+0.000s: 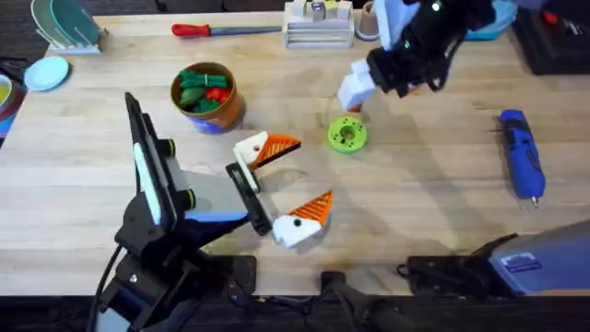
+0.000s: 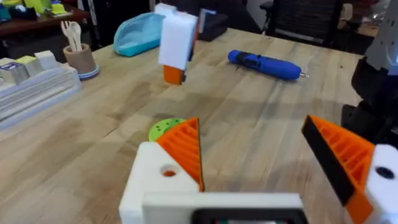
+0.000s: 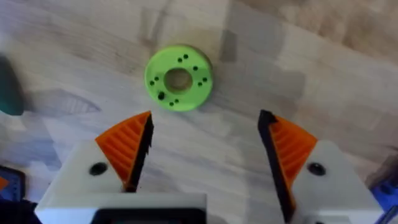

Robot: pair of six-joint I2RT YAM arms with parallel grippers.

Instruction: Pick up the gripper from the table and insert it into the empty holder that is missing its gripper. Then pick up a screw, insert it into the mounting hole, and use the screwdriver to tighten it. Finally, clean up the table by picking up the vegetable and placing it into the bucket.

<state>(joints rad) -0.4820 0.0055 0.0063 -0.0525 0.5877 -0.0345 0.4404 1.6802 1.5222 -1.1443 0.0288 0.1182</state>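
Note:
My left gripper (image 1: 312, 171) stands open at the table's middle; both its white holders (image 1: 249, 148) carry orange ribbed pads (image 2: 186, 149). My right gripper (image 1: 361, 97) hovers open just beyond the green ring disc (image 1: 348, 134), with both its orange pads (image 3: 127, 146) in place and nothing between them. The orange-yellow bucket (image 1: 207, 97) at the back left holds green and red toy vegetables, with a dark green piece (image 1: 198, 78) on top of them. The blue screwdriver (image 1: 521, 152) lies at the right. The loose gripper is out of view, and the screw stands in a hole of the green disc.
A red-handled screwdriver (image 1: 221, 29) lies along the far edge beside a clear box (image 1: 318, 28). A blue pouch (image 2: 138, 32) and a cup of wooden utensils (image 2: 79, 53) stand at the back. Bare wood stretches between the disc (image 2: 165, 127) and the blue screwdriver (image 2: 264, 64).

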